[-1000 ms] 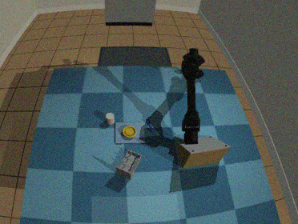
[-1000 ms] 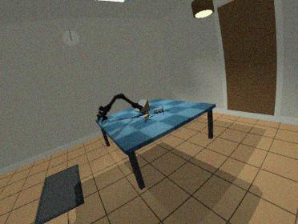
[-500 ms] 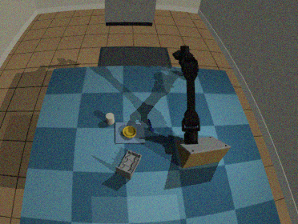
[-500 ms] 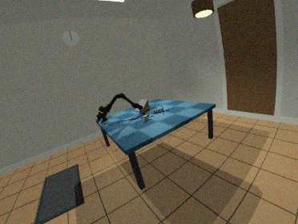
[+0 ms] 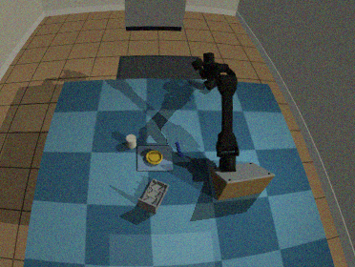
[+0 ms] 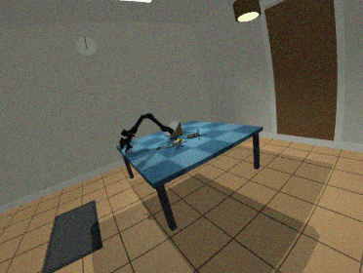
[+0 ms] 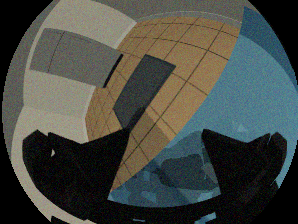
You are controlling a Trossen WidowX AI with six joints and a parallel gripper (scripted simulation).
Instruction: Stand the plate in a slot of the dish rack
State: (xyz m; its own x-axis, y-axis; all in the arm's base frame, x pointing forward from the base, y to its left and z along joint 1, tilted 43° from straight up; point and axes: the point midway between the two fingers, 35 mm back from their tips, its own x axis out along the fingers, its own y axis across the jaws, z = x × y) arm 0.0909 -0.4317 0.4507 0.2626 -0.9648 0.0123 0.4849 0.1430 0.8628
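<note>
Your tool [image 5: 199, 67] hangs spread and holds nothing at the bench's [image 5: 67, 191] far edge. The plate [image 5: 154, 156] lies flat mid-bench, well apart, nearer you and left; the dish rack [image 5: 154, 195] sits just in front of it.

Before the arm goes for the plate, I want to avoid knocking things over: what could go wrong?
The yellow plate lies flat on a grey mat, hard to grip by the rim. A white cup and a blue object sit close by and could be bumped. The open gripper is far away, and the dish rack is small.
</note>
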